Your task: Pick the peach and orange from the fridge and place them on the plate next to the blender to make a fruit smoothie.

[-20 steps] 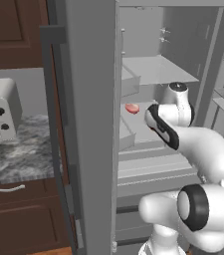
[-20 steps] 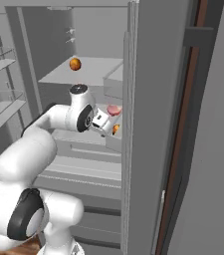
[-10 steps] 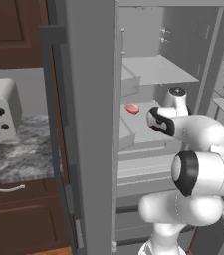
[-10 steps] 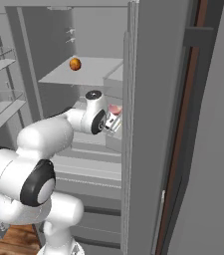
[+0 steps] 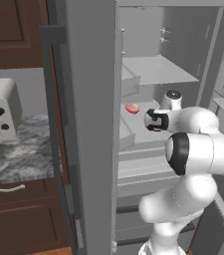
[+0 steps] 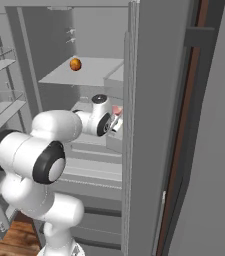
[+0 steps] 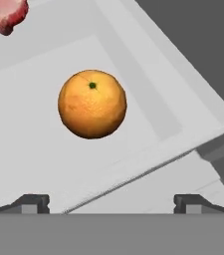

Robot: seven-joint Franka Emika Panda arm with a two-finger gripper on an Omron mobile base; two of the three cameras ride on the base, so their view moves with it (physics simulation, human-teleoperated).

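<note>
Hand view: the round yellow-orange orange (image 7: 92, 103) lies on a pale grey fridge shelf (image 7: 29, 164), ahead of the spread fingertips and untouched.

The two-finger gripper (image 7: 111, 201) has its dark tips wide apart with nothing between them; a pink-red lumpy food item (image 7: 4, 15) sits on the same shelf just past the orange. In the right base view the deep-orange round peach (image 6: 75, 64) rests one shelf higher, well apart from the gripper (image 6: 115, 122), which reaches into the tall grey fridge (image 6: 154, 125) beside the pink-red item (image 6: 116, 110). The left base view shows the gripper (image 5: 151, 120) at middle-shelf height, near that item (image 5: 132, 108), behind the open grey door (image 5: 91, 124).
</note>
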